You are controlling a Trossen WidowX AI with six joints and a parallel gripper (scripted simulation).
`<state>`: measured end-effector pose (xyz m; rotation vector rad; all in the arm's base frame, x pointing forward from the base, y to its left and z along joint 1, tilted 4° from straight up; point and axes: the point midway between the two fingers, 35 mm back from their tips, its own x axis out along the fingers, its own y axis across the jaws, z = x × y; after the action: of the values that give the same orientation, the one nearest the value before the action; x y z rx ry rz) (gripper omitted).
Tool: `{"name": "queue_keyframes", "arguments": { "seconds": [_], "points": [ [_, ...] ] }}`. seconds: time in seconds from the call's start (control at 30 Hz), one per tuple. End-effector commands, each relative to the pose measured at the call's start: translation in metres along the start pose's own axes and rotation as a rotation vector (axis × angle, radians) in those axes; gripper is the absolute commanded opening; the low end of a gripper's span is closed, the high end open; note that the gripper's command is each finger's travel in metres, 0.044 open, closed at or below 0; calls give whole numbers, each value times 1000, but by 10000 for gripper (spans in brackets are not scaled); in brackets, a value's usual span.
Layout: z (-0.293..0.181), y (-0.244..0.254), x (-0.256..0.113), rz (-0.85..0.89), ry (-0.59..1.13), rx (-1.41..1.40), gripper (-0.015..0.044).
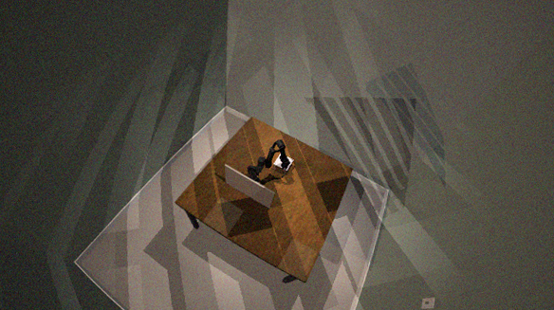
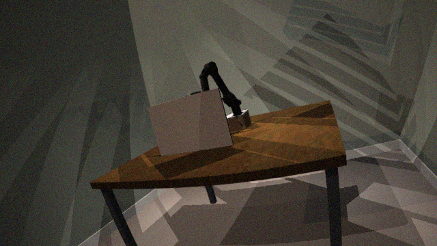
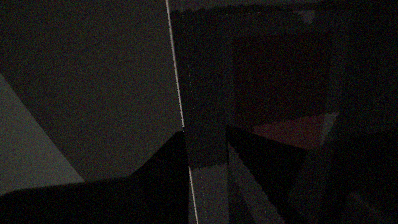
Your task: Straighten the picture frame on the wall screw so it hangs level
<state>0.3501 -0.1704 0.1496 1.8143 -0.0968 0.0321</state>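
The picture frame (image 3: pixel 206 75) shows only in the wrist view, dark and in shadow, with its dark red picture right of the side bar. Its thin bright outer edge runs slightly slanted down the view. My gripper (image 3: pixel 202 135) is shut on this side bar, one black finger on either side. In the top view the gripper (image 1: pixel 253 172) is close to the arm's side of the upright wall panel (image 1: pixel 249 187) (image 2: pixel 191 123). In the exterior view the panel hides the gripper and frame. The screw and notched strip are hidden. I cannot tell how level the frame hangs.
The panel stands on the wooden table (image 1: pixel 298 213) (image 2: pixel 290 137), with its plain back toward the exterior camera. The arm (image 1: pixel 278 147) (image 2: pixel 220 80) rises from a pale base block (image 2: pixel 244 119) behind the panel and bends over toward it. Strong shadows cross the table and room.
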Motion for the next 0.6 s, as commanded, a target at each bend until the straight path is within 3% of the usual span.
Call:
{"name": "queue_keyframes", "arguments": {
  "seconds": [0.0,0.57],
  "points": [
    [0,2,0,2,-2,-4,0],
    [0,7,0,2,-2,-4,0]
  ]
}}
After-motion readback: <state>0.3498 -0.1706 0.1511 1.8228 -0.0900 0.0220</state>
